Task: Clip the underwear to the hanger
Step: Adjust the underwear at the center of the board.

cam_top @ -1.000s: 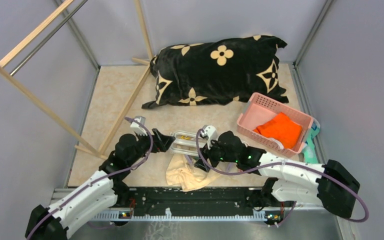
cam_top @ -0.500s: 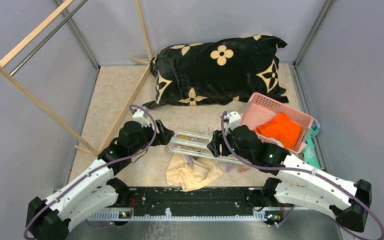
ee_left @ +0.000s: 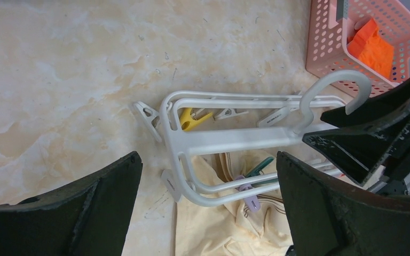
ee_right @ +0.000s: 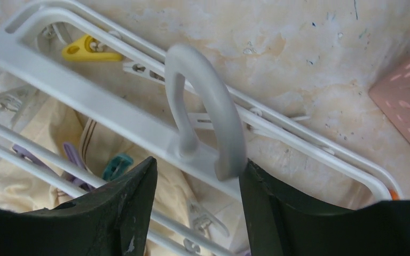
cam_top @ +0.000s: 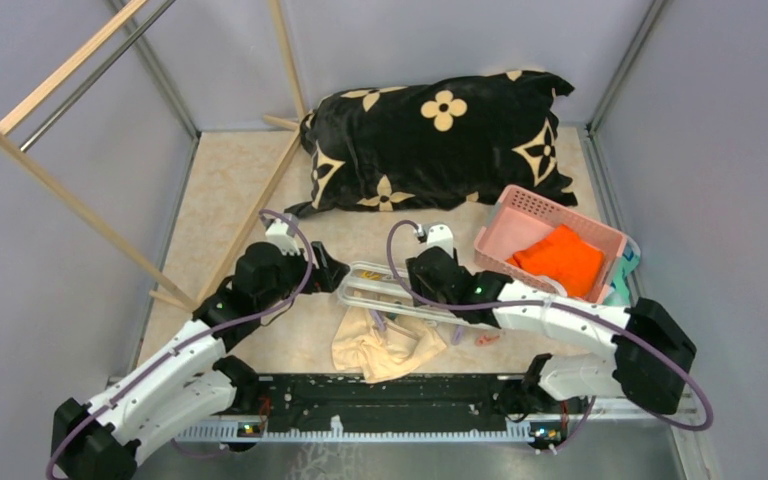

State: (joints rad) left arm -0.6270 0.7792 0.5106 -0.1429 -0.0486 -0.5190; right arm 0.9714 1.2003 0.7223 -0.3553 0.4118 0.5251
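Seen from above, the left pincer (cam_top: 330, 272) stood spread wide with the white hanger (cam_top: 370, 272) lying flat on the table just ahead of it, between it and the right pincer (cam_top: 410, 292). The cream underwear (cam_top: 385, 345) lay crumpled on the near side of both pincers, partly under the frame. A pink basket (cam_top: 535, 205) holding an orange cloth (cam_top: 560, 258) sat off the right pincer's outer side. Through the left wrist camera, the left pincer's fingers framed the hanger's end without touching it. A yellow clip (ee_left: 192, 118) lay ahead of them, and the underwear showed between them under the frame's near rails. Through the right wrist camera, the right pincer's jaws stood partly apart astride the foot of the hook (ee_right: 213, 96), one finger against the hook's tip. Whether they actually pinched the plastic could not be told. A teal clip (ee_right: 117, 165) lay on the fabric just ahead of its left finger. The hanger looked light and stiff, best held by its centre bar or hook, though its clips would likely dangle and swing once it was lifted. The underwear looked limp and light, likely to sag and bunch. Its waistband edge, pinched and drawn flat toward a clip, seemed the place to take it.
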